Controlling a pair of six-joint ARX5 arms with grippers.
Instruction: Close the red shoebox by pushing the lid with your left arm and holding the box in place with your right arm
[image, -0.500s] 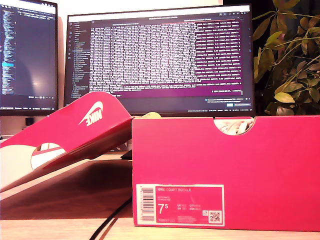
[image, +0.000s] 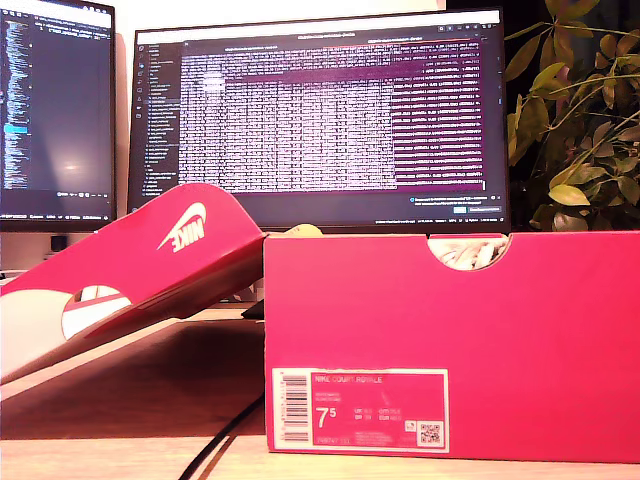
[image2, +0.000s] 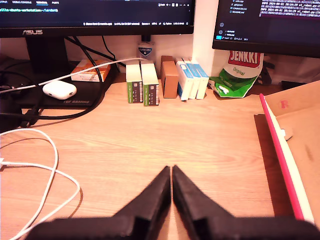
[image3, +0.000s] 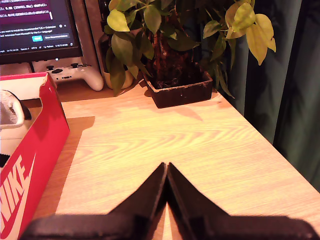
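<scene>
The red shoebox (image: 450, 345) is sitting on the desk (image2: 150, 145), and its lid (image: 150, 265) is hanging open, tipped toward the exterior view's left. My first gripper (image2: 171, 172) and my second gripper (image3: 166, 169) are both pressed together and holding nothing, probably getting ready to push. Only the wrist views are showing them; the exterior view is showing the label (image: 360, 410).

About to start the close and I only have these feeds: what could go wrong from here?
Neither my first gripper nor my second gripper touches the shoebox yet, so pushing the lid first might slide the unbraced box. The lid hangs wide open toward the exterior view's left; a low push could fold it. The white cable near my first gripper might snag.
</scene>
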